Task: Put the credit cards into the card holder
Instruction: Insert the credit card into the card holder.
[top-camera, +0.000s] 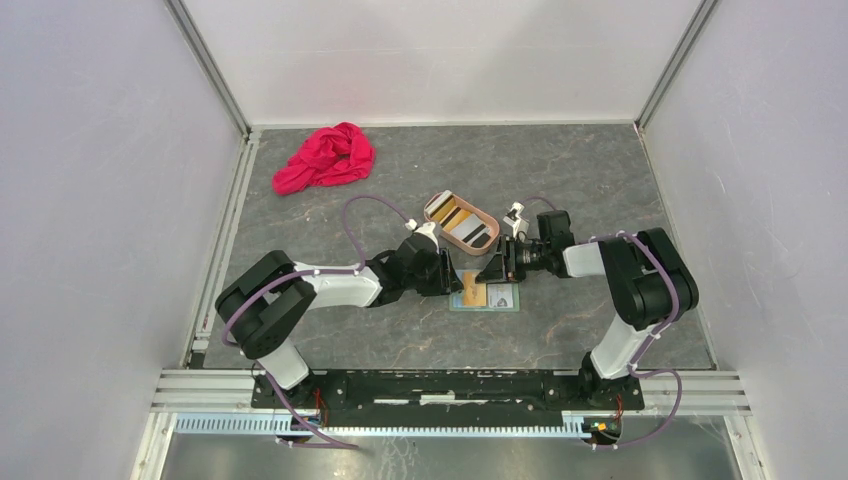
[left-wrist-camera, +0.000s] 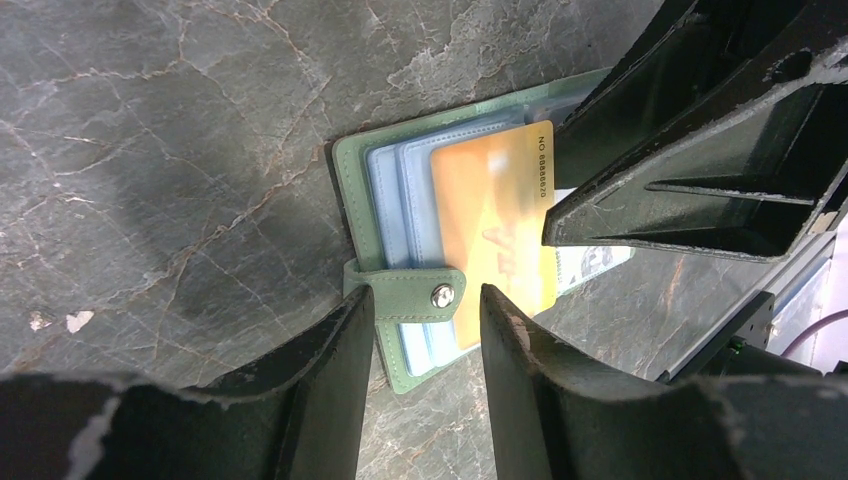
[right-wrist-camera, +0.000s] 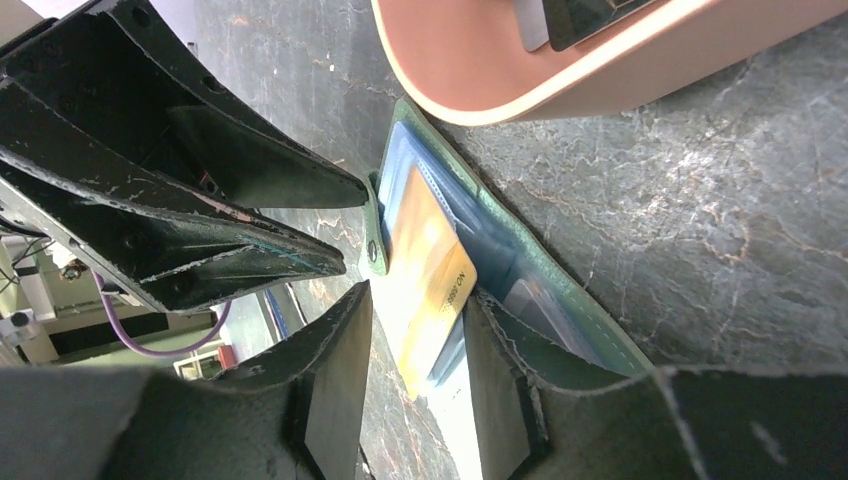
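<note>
We find card holder (top-camera: 487, 297) open, tray (right-wrist-camera: 480, 90) just behind it. Orange card (left-wrist-camera: 490, 230) lies on its pockets, not fully in. Left gripper (left-wrist-camera: 427, 297) fingers spread astride holder's snap tab (left-wrist-camera: 405, 300). Right gripper (right-wrist-camera: 417, 296) fingers spread at card. Recommend: left steadies holder, right slides card flat.

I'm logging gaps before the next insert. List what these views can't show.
How many cards the tray holds: too small from the top; cut by the frame at the right wrist.
Whether the right gripper pinches the orange card: right wrist, own fingers cover its edges.
Far half of the card holder: left wrist, behind the right gripper.
</note>
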